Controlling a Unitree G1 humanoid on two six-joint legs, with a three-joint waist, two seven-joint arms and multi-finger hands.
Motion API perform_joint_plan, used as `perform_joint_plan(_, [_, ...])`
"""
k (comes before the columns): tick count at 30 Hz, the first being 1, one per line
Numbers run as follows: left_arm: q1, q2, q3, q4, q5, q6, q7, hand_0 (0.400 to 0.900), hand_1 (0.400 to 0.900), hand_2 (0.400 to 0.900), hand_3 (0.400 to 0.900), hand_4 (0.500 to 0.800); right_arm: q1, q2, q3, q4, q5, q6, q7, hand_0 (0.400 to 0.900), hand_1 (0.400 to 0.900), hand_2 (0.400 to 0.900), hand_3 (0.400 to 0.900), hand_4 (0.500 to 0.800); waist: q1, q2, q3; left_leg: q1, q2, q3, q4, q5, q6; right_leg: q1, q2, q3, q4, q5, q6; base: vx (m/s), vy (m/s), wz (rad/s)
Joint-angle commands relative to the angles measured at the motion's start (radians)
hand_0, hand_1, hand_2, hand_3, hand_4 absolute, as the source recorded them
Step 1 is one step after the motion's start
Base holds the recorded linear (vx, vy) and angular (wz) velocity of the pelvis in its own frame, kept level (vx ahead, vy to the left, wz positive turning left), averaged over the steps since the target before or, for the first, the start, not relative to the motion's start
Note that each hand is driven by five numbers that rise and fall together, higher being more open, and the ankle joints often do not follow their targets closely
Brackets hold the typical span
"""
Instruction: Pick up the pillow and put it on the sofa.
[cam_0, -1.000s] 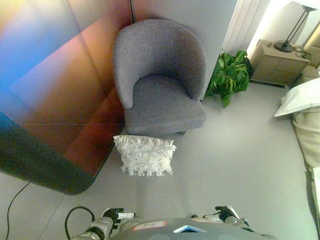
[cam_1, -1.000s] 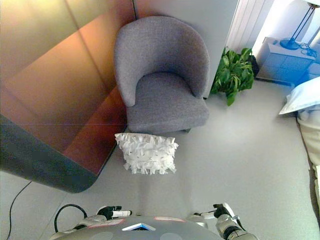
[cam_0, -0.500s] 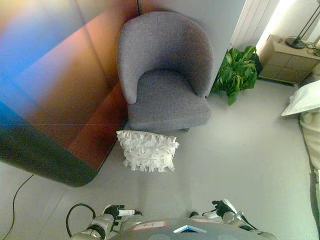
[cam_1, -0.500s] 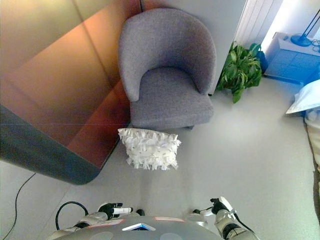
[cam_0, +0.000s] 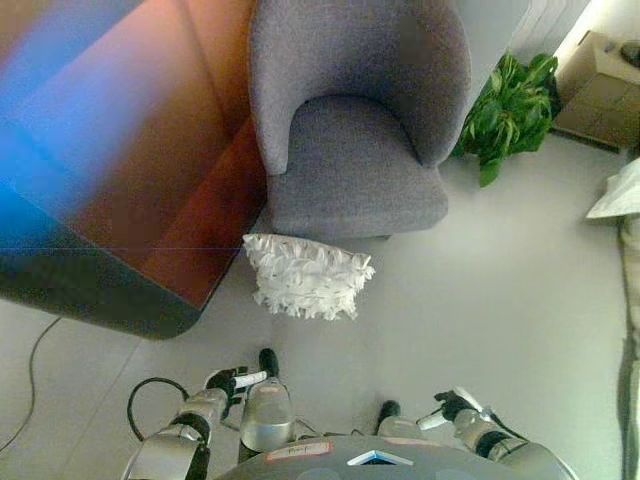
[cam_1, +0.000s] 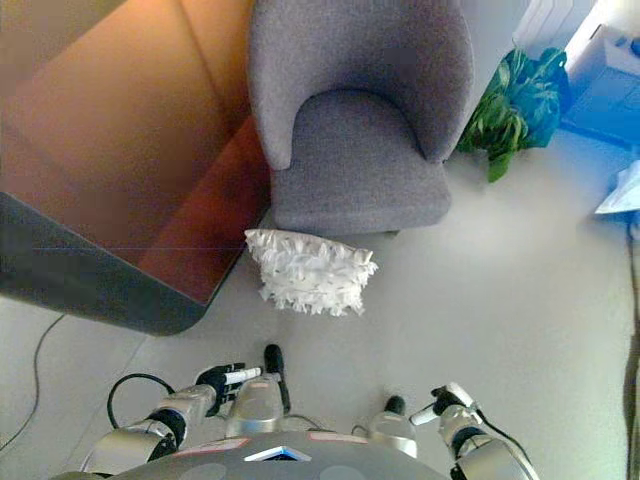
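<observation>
Left hand: the left hand sits low at the near edge, well short of the pillow, holding nothing; whether its fingers are curled or loose I cannot tell.
Right hand: the right hand is likewise near the bottom edge, to the right of the pillow and well apart from it, empty; its finger pose is too small to tell.
Pillow: the pillow lies on the floor, just in front of the sofa, touching or nearly touching its base.
Pillow look: white, roughly square, covered in ruffled, petal-like flaps; it looks soft and light.
Sofa: the sofa, a grey upholstered tub seat, stands just beyond the pillow with nothing on its seat.
Plant: a green plant stands right of the sofa.
Progress: nothing is done yet; reaching, grasping, lifting and placing all remain.
</observation>
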Motion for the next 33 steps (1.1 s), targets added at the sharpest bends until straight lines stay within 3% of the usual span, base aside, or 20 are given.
perform_joint_plan(1, [0.138,-0.039,-0.062,0.074,0.060,0.081,-0.008,0.900,0.900,0.900,0.900,0.800,-0.013,-0.055,-0.034,-0.056,-0.042,0.002,-0.009,0.900,0.900,0.900,0.900,0.800,0.009,0.026,-0.042,-0.155,0.041,-0.042,0.081,0.065,-0.010,0.204,-0.042,0.039,0.082,-0.072,0.038,0.48,0.186,0.17])
perform_joint_plan(2, [0.127,-0.028,-0.063,0.066,0.060,0.090,-0.012,0.900,0.900,0.900,0.900,0.800,-0.012,-0.051,-0.043,-0.054,-0.048,-0.003,-0.005,0.900,0.900,0.900,0.900,0.800,0.011,0.019,-0.054,-0.161,0.035,-0.018,0.105,0.039,0.029,0.201,-0.073,0.041,0.115,-0.007,0.042,0.47,0.193,0.17])
perform_joint_plan(4, [0.103,-0.012,-0.078,0.070,0.072,0.104,-0.019,0.900,0.900,0.900,0.900,0.800,-0.008,-0.046,-0.058,-0.048,-0.045,-0.014,-0.011,0.900,0.900,0.900,0.900,0.800,0.014,0.009,-0.068,-0.154,-0.014,-0.035,0.109,-0.004,0.078,0.187,-0.122,0.070,0.217,0.093,0.049,0.42,0.191,0.19])
perform_joint_plan(7, [0.064,0.007,-0.118,0.072,0.094,0.134,-0.017,0.900,0.900,0.900,0.900,0.800,0.004,-0.041,-0.065,-0.057,-0.032,-0.024,-0.025,0.900,0.900,0.900,0.900,0.800,-0.017,0.010,-0.078,-0.099,-0.078,-0.048,0.088,-0.059,0.130,0.060,-0.147,0.123,0.368,0.183,0.047,0.42,0.135,0.44])
perform_joint_plan(8, [0.049,0.010,-0.132,0.072,0.080,0.147,-0.012,0.900,0.900,0.900,0.900,0.800,0.005,-0.042,-0.056,-0.061,-0.038,-0.028,-0.029,0.900,0.900,0.900,0.900,0.800,-0.037,0.006,-0.073,-0.070,-0.101,-0.067,0.083,-0.086,0.130,0.002,-0.150,0.138,0.392,0.154,0.046,0.32,0.054,0.35])
perform_joint_plan(10, [0.012,0.008,-0.160,0.063,0.044,0.177,0.004,0.900,0.900,0.900,0.900,0.800,-0.013,-0.041,-0.031,-0.063,-0.031,-0.042,-0.062,0.900,0.900,0.900,0.900,0.800,-0.063,0.026,-0.064,-0.036,-0.099,-0.069,0.057,-0.075,0.131,-0.137,-0.093,0.131,0.318,0.112,0.019,0.22,-0.080,0.32])
perform_joint_plan(12, [-0.017,0.006,-0.174,0.057,0.023,0.186,0.017,0.900,0.900,0.900,0.900,0.800,-0.040,-0.044,-0.015,-0.074,-0.019,-0.043,-0.082,0.900,0.900,0.900,0.900,0.800,-0.078,0.030,-0.045,-0.022,-0.109,-0.088,0.046,-0.082,0.124,-0.234,-0.072,0.129,0.260,0.111,0.016,0.01,-0.177,0.28])
perform_joint_plan(15, [-0.091,0.008,-0.198,0.035,-0.029,0.171,0.049,0.900,0.900,0.900,0.900,0.800,-0.141,-0.050,0.022,-0.095,0.015,-0.037,-0.151,0.900,0.900,0.900,0.900,0.800,-0.102,0.016,0.040,-0.072,-0.129,-0.135,0.097,-0.137,0.115,-0.450,-0.080,0.167,0.152,0.247,0.043,-0.17,-0.278,0.49])
perform_joint_plan(16, [-0.114,0.007,-0.207,0.025,-0.046,0.161,0.056,0.900,0.900,0.900,0.900,0.800,-0.179,-0.053,0.032,-0.108,0.021,-0.032,-0.192,0.900,0.900,0.900,0.900,0.800,-0.103,0.016,0.077,-0.106,-0.123,-0.159,0.149,-0.185,0.104,-0.509,-0.089,0.172,0.149,0.254,0.063,-0.18,-0.268,0.60])
perform_joint_plan(18, [-0.132,-0.002,-0.201,0.016,-0.067,0.151,0.074,0.900,0.900,0.900,0.900,0.800,-0.224,-0.058,0.040,-0.130,0.008,-0.014,-0.226,0.900,0.900,0.900,0.900,0.800,-0.097,0.014,0.112,-0.192,-0.101,-0.168,0.266,-0.221,0.101,-0.542,-0.107,0.167,0.188,0.232,0.061,-0.15,-0.222,0.46])
perform_joint_plan(20, [-0.113,-0.011,-0.197,-0.006,-0.079,0.152,0.083,0.900,0.900,0.900,0.900,0.800,-0.242,-0.067,0.057,-0.157,-0.010,0.014,-0.262,0.900,0.900,0.900,0.900,0.800,-0.086,0.013,0.124,-0.268,-0.085,-0.176,0.357,-0.213,0.108,-0.534,-0.109,0.150,0.233,0.194,0.040,-0.03,-0.153,0.24])
perform_joint_plan(26, [-0.116,0.001,-0.219,-0.001,-0.084,0.141,0.079,0.900,0.900,0.900,0.900,0.800,-0.341,-0.091,0.077,-0.179,0.024,-0.026,-0.335,0.900,0.900,0.900,0.900,0.800,-0.038,0.032,0.168,-0.362,-0.063,-0.231,0.450,-0.244,0.083,-0.566,-0.147,0.109,0.334,0.115,0.028,-0.01,-0.104,0.16])
perform_joint_plan(27, [-0.120,0.004,-0.221,0.004,-0.089,0.140,0.076,0.900,0.900,0.900,0.900,0.800,-0.360,-0.094,0.083,-0.179,0.029,-0.037,-0.346,0.900,0.900,0.900,0.900,0.800,-0.033,0.041,0.174,-0.362,-0.060,-0.240,0.475,-0.279,0.078,-0.573,-0.146,0.117,0.372,0.078,0.038,0.02,-0.015,0.10])
perform_joint_plan(33, [-0.156,0.008,-0.230,0.017,-0.123,0.156,0.063,0.900,0.900,0.900,0.900,0.800,-0.479,-0.131,0.104,-0.198,0.074,-0.048,-0.382,0.900,0.900,0.900,0.900,0.800,-0.025,0.072,0.210,-0.455,-0.070,-0.273,0.603,-0.324,0.063,-0.681,-0.158,0.161,0.538,0.010,0.024,-0.02,0.027,0.10])
